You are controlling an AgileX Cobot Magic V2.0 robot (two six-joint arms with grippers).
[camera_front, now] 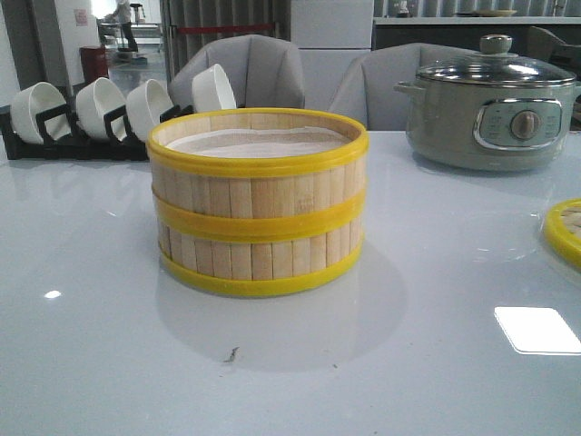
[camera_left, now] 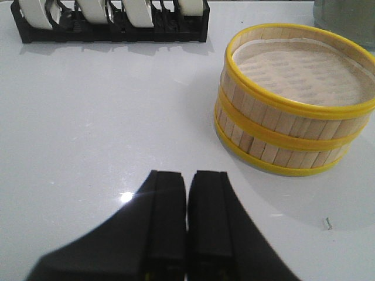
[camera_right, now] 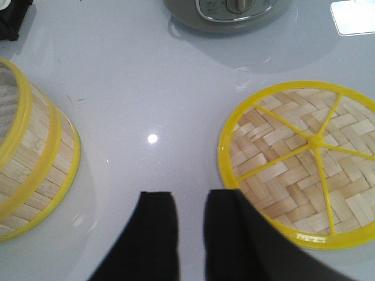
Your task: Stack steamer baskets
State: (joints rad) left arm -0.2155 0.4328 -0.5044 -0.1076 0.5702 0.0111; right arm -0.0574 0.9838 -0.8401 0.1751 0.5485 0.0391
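Two steamer baskets stand stacked at the middle of the table, pale bamboo slats with yellow rims and a white liner on top. The stack also shows in the left wrist view and at the edge of the right wrist view. The woven yellow-rimmed lid lies flat on the table to the right; only its edge shows in the front view. My left gripper is shut and empty, short of the stack. My right gripper is open and empty, well above the table.
A grey-green electric pot with a glass lid stands at the back right, also in the right wrist view. A black rack of white bowls stands at the back left, also in the left wrist view. Grey chairs sit behind the table.
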